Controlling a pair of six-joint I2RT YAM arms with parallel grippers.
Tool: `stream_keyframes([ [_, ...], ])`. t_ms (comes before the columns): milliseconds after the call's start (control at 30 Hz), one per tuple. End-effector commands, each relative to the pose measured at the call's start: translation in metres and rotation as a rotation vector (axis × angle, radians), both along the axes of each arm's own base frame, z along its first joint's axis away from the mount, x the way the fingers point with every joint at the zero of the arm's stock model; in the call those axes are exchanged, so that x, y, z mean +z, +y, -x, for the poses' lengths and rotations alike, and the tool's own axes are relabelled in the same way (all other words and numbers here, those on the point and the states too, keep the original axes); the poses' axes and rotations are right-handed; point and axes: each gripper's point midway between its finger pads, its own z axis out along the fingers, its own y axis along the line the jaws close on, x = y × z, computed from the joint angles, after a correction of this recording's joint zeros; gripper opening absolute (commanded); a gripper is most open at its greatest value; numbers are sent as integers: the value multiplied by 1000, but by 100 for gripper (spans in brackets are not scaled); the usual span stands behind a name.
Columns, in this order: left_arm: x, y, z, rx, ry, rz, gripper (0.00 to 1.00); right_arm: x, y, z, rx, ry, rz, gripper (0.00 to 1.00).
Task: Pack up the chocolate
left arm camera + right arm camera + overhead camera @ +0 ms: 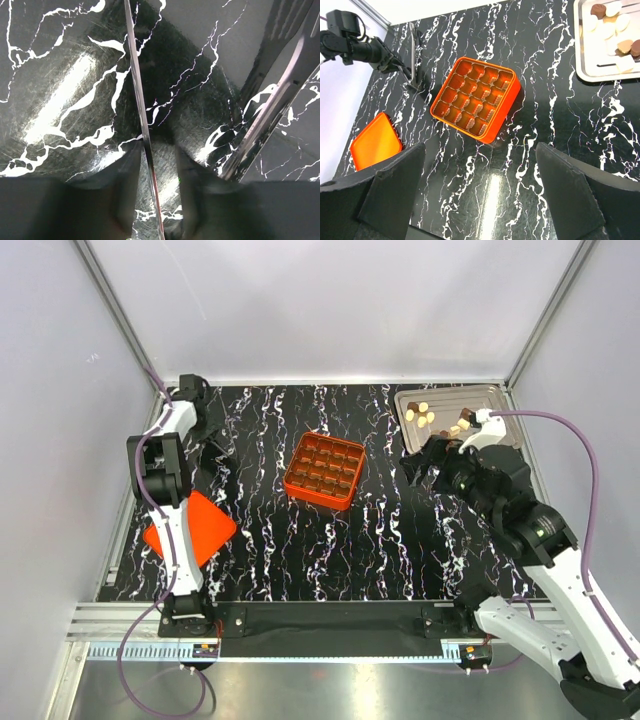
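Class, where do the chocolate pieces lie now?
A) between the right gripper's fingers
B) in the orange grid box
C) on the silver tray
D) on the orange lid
C: the chocolate pieces sit on the silver tray, while the grid box cells are bare.

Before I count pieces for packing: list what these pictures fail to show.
Chocolate count: top view, the right arm covers part of the tray; right wrist view, the frame edge cuts the tray off.
Orange lid: partly under the left arm, top view.
Left gripper: blurred in its wrist view, open or shut unclear.
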Motion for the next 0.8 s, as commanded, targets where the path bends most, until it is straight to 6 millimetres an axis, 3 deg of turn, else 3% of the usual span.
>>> stream_keyframes([
  [0, 18, 2, -8, -10, -47, 12, 24, 22, 2, -7, -5, -73, -23, 100],
  [100, 30, -1, -8, -26, -73, 20, 7, 26, 3, -6, -2, -77, -34, 100],
  [200, 64, -13, -10, -77, -139, 31, 0, 35, -3, -4, -30, -89, -47, 100],
  [233, 89, -17, -11, -93, -185, 23, 0, 37, -5, -5, -43, -83, -52, 100],
  [300, 117, -39, -9, -153, -230, 22, 0, 54, -4, -6, -49, -100, -72, 100],
  [333, 150, -61, -4, -202, -290, 20, 0, 68, -5, -5, -51, -123, -84, 100],
  [367, 166, -71, 1, -228, -321, 28, 0, 72, -7, -7, -63, -130, -80, 100],
  [400, 185, -95, 4, -280, -371, 37, 0, 72, -8, -10, -77, -123, -67, 100],
  [433, 211, -134, 21, -361, -425, 55, 0, 79, -14, -8, -95, -129, -62, 100],
  [500, 234, -176, 41, -456, -473, 76, 0, 78, -28, -12, -169, -119, -21, 100],
  [533, 248, -217, 66, -547, -500, 102, 0, 75, -35, -10, -195, -103, 1, 100],
  [600, 259, -263, 91, -641, -541, 176, 0, 71, -52, -9, -275, -96, 44, 100],
  [633, 258, -303, 123, -738, -543, 222, 0, 65, -60, -6, -301, -75, 71, 100],
  [700, 258, -340, 151, -797, -553, 261, 0, 64, -80, -1, -391, -71, 99, 100],
  [733, 249, -375, 181, -883, -528, 291, 0, 63, -93, 7, -434, -66, 116, 100],
  [767, 246, -389, 191, -891, -526, 301, 0, 62, -97, 11, -453, -65, 106, 100],
])
